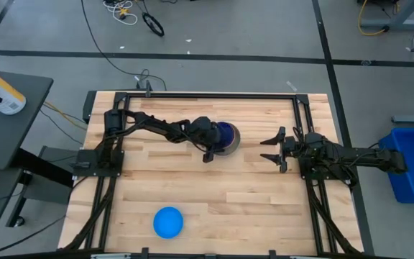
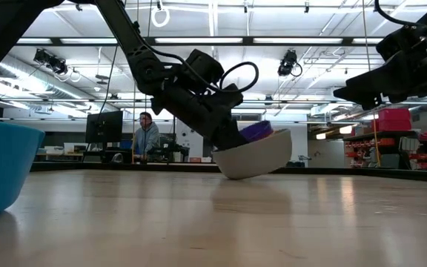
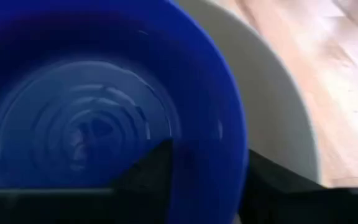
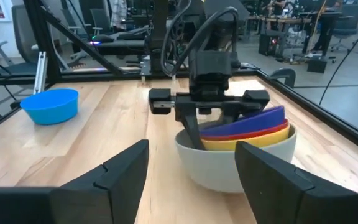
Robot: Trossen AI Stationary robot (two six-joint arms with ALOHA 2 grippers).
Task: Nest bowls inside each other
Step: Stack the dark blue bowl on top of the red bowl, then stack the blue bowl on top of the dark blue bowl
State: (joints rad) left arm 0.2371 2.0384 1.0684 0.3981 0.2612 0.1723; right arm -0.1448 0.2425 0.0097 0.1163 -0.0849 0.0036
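A grey bowl (image 4: 235, 167) stands mid-table, tipped toward the left arm, its base on the wood. Nested in it and tilted are a yellow bowl (image 4: 247, 144), a red bowl (image 4: 263, 132) and, on top, a dark blue bowl (image 3: 73, 124). My left gripper (image 3: 210, 163) reaches into the stack (image 1: 227, 137) from the table's left and stands open astride the dark blue bowl's rim. A light blue bowl (image 1: 168, 221) sits upright alone near the front edge. My right gripper (image 1: 263, 150) waits open to the right of the stack, holding nothing. My left gripper straddles the dark blue bowl's near rim (image 3: 232, 155), slanting down from the table's left. One finger (image 3: 157, 171) is inside that bowl, clear of the rim. The other finger (image 4: 191, 132) is outside it, down between the nested bowls and the grey bowl's wall. Whether that finger touches, I cannot tell.
Black frame rails (image 1: 304, 115) run along the wooden table's sides and far edge. Bare wood lies between the stack and the light blue bowl (image 4: 50, 106). A person (image 2: 145, 135) sits far behind the table. A blue bin (image 1: 412, 164) stands off the table's right.
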